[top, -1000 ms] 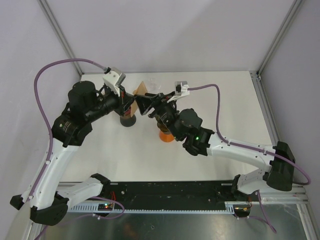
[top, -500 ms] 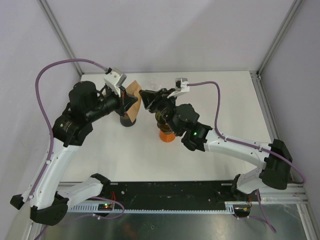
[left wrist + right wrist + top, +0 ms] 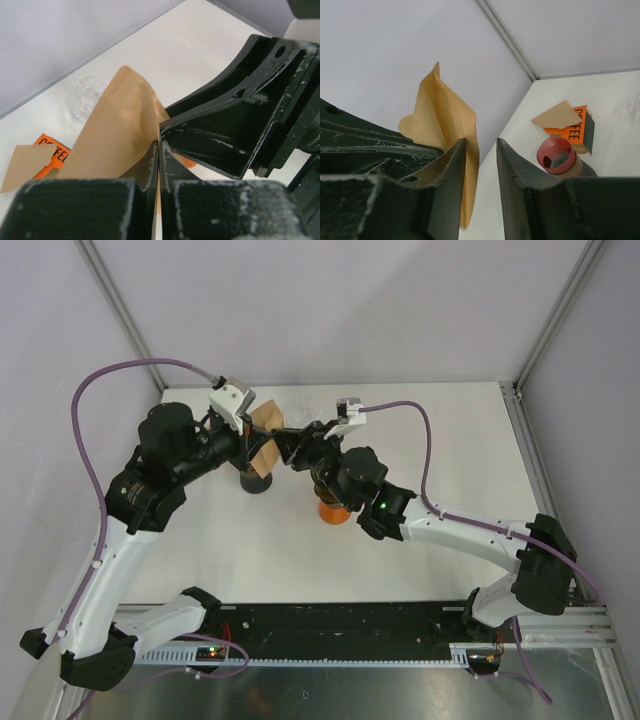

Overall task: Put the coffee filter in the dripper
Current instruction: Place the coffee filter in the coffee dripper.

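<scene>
A brown paper coffee filter (image 3: 263,430) hangs in the air, pinched partway along its side by my left gripper (image 3: 159,145), which is shut on it. My right gripper (image 3: 480,142) has come in from the right, its jaws partly apart around the filter's edge (image 3: 445,120). The paper lies against the inner face of one finger (image 3: 451,165), and a gap shows to the other. The red dripper (image 3: 556,155) sits on a dark vessel on the table, below and beyond the filter. Both grippers (image 3: 275,445) meet above the table's back middle.
An orange coffee-filter box (image 3: 572,127) with a brown filter sticking out (image 3: 557,116) stands behind the dripper. A clear glass piece (image 3: 87,95) lies near the back wall. An orange object (image 3: 331,512) sits under the right arm. The white table (image 3: 450,440) is bordered by frame posts.
My right gripper has moved left up to the filter and its jaws have narrowed around the paper's edge. The left gripper has kept its grip, with the filter turned slightly.
</scene>
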Robot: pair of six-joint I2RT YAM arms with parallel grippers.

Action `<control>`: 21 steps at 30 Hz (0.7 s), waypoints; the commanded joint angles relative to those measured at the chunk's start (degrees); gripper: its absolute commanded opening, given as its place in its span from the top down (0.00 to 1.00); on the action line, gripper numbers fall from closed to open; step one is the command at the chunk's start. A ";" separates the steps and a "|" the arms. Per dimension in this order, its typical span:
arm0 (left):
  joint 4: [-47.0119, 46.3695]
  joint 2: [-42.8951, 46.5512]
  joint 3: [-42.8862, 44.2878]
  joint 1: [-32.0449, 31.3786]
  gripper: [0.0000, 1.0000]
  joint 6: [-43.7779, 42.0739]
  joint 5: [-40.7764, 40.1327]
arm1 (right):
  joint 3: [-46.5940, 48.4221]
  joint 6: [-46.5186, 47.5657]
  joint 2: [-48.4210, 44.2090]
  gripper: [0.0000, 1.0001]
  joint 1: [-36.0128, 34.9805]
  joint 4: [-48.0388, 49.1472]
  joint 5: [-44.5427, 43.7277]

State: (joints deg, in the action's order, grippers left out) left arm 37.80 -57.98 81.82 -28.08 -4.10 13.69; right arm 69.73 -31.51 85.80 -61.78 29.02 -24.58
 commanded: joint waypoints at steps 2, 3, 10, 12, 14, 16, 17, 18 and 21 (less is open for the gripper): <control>-2.00 0.08 1.13 -0.66 1.00 -2.64 -0.21 | 2.28 -0.75 1.29 0.64 0.66 1.63 3.16; -1.97 0.02 1.36 -0.66 1.00 -2.65 0.30 | 2.44 -0.79 1.65 0.65 0.85 1.47 3.85; -1.86 -0.12 2.75 -0.66 1.00 -2.63 0.28 | 2.69 3.46 0.05 0.98 1.25 -2.80 0.46; -1.68 0.01 3.22 -0.66 1.00 -2.86 -0.73 | 2.69 7.00 -1.52 0.99 0.68 -4.51 -4.10; -1.31 -0.04 3.71 -0.66 1.00 -2.98 -1.25 | 2.69 10.86 -3.01 1.00 -0.14 -5.53 -8.59; -1.08 -0.19 4.01 -0.66 1.00 -3.05 -1.44 | 2.69 14.65 -4.15 1.00 -1.01 -6.29 -12.67; -1.03 -0.33 4.07 -0.66 1.00 -3.30 -1.59 | 2.69 16.27 -4.59 1.00 -1.52 -6.62 -14.70; -0.96 -0.36 4.15 -0.66 1.00 -3.56 -2.02 | 2.69 18.13 -5.07 1.00 -2.04 -7.05 -16.42; -0.97 -0.67 4.25 -0.66 1.00 -4.93 -4.07 | 2.69 22.17 -6.20 1.00 -3.06 -8.10 -20.84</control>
State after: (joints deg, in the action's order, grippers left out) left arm 37.85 -58.41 83.61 -28.27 -6.44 12.53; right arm 70.00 -17.91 82.78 -63.55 22.22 -35.33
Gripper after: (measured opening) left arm 0.006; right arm 0.009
